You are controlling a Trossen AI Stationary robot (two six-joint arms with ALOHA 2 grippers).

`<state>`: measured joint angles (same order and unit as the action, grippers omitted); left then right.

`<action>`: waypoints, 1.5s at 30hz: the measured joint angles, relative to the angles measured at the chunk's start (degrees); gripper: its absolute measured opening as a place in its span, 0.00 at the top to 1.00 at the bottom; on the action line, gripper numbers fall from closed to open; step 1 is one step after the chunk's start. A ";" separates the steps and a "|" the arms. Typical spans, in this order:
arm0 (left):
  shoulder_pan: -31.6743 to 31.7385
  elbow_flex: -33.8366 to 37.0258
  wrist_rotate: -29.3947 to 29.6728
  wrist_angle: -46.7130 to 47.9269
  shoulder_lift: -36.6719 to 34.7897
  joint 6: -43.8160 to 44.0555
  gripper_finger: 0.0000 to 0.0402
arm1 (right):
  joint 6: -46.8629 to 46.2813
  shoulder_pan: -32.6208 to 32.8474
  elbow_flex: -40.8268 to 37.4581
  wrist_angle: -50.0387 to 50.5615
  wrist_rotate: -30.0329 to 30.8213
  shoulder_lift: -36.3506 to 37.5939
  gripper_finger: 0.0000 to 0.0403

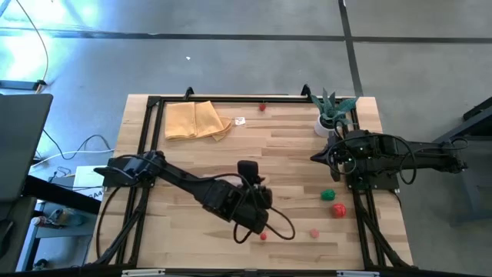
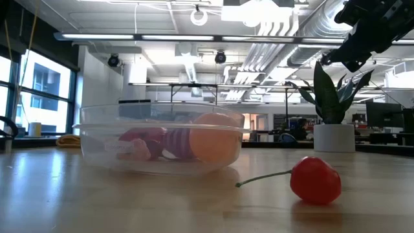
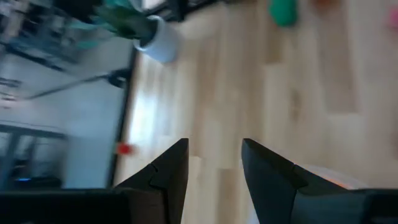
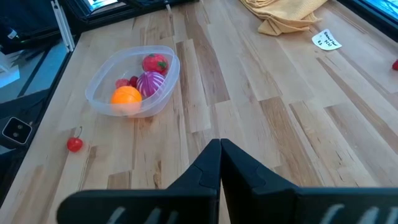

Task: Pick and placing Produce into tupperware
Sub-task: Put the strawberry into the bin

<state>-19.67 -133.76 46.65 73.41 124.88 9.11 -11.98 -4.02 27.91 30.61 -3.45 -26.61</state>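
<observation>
Sitting low and clear on the counter [image 4: 261,106], the tupperware [image 4: 99,93] is a shallow, round-cornered tub with a thin rim; it shows in the upper left of the right wrist view and fills the left half of the low view. In the high view the left arm covers it near the lower middle of the frame.

Five pieces of produce lie inside it: an orange [image 4: 126,96], a purple striped piece [image 4: 151,83], a red strawberry-like piece [image 4: 155,63], a small pinkish-red piece, and what may be a small dark-red piece [image 4: 127,82] behind the orange, hard to make out.

Outside the tub, one red cherry [image 2: 315,180] with a thin green stem lies just to its right in the low view. In the high view, three more pieces sit at lower right: one green [image 1: 328,195], one red [image 1: 338,209], one pink [image 1: 314,232]. One small red piece [image 1: 262,108] lies at the top centre.

The left hand [image 3: 214,155] hangs over bare wood, fingers apart and pinching nothing. The right hand [image 4: 220,146], at the right of the high view beside one potted plant [image 1: 332,111], has its fingers pressed together on nothing.

One yellow-tan cloth [image 1: 194,120] lies at upper left, with one small white label [image 1: 240,121] near it.
</observation>
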 joint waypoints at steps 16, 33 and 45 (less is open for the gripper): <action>-0.21 0.82 -6.18 -6.10 -0.17 -10.36 0.96 | -0.01 0.00 0.00 0.00 0.01 0.00 1.00; 1.56 5.21 -16.90 -21.64 0.90 -17.96 1.00 | -0.01 0.00 0.00 -0.01 -0.01 0.00 1.00; 10.13 9.09 -24.59 -23.30 0.81 -19.82 1.00 | -0.01 -0.01 0.01 0.02 0.01 0.00 1.00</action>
<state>-9.54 -124.67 22.05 50.11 125.69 -10.70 -11.99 -4.03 27.92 30.63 -3.44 -26.61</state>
